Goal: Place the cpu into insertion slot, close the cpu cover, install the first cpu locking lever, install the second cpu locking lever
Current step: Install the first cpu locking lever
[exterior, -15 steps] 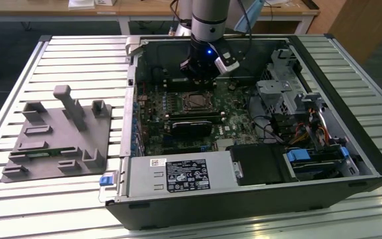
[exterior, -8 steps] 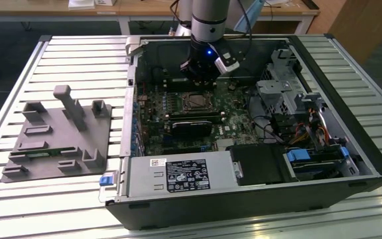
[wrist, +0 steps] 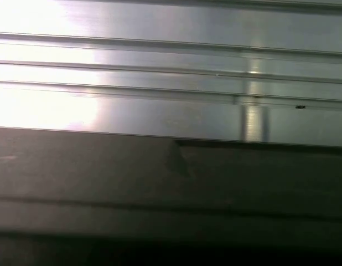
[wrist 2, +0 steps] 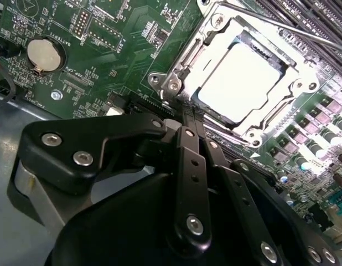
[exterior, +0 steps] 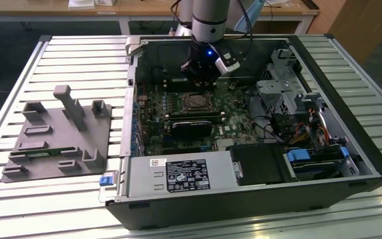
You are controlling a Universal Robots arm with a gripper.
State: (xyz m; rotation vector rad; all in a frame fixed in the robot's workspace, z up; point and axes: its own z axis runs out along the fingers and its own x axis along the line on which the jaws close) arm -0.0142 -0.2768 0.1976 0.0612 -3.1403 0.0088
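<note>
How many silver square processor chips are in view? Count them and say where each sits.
1. The silver square cpu lies in the green motherboard's insertion slot, framed by the metal cpu cover, just beyond the gripper. Others could be hidden.

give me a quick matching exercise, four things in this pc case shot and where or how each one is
Things:
1. cpu
2. cpu cover
3. claw
4. grey fixture

States:
A. on the slatted table, at the exterior view's left of the case
B. lying in the socket, silver top showing
C. closed down around the chip
D. fingers together, tip at the socket's edge

Pairs: 1-B, 2-C, 3-D, 4-A
</note>
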